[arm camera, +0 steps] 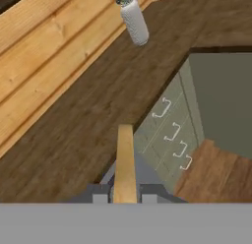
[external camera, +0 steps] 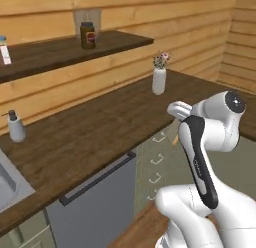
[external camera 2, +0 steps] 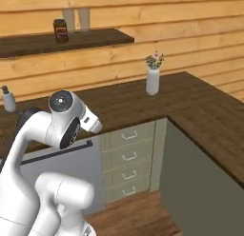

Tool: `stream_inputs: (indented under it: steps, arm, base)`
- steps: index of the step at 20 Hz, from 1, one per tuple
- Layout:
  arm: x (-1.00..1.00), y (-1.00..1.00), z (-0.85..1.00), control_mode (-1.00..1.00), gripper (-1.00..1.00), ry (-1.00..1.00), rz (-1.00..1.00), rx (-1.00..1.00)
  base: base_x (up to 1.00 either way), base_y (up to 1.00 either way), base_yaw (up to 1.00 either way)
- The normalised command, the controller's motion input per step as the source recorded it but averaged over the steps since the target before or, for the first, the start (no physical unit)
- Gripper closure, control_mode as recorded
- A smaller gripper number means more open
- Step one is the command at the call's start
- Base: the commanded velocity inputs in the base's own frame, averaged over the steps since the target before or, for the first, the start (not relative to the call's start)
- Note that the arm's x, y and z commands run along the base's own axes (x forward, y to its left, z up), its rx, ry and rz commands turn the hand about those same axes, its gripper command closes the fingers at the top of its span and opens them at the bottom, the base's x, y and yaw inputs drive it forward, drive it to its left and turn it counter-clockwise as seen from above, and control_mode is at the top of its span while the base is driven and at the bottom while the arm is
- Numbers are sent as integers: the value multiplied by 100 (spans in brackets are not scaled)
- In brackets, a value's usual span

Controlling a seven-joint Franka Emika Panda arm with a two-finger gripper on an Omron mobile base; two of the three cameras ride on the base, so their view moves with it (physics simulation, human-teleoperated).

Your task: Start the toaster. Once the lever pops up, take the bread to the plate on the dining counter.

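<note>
Tan bread [arm camera: 125, 164] clamped edge-on between fingers [arm camera: 100, 194] | above drawer counter [arm camera: 88, 120] edge (vase [arm camera: 134, 21] well apart)

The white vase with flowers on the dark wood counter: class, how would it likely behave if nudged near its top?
The vase is tall and narrow on a small base, so a push up high would probably tip it rather than slide it. Its rounded body suggests it could then roll across the counter. It looks ceramic, so possibly fragile. The flowers may add a little top weight.
</note>
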Motion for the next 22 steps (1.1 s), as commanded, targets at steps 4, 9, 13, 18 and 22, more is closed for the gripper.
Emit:
stream_inputs:
  steps: [4,9,13,18,22]
  arm:
    - [0,0,0,100,100,0,0,0]
    - [0,0,0,100,100,0,0,0]
    - [0,0,0,100,100,0,0,0]
    - [0,0,0,100,100,0,0,0]
    - [0,0,0,100,100,0,0,0]
  base:
    - [0,-100,-30]
    - [0,-100,-46]
    - [0,-88,-48]
    - [8,-15,-34]
    - [19,1,-42]
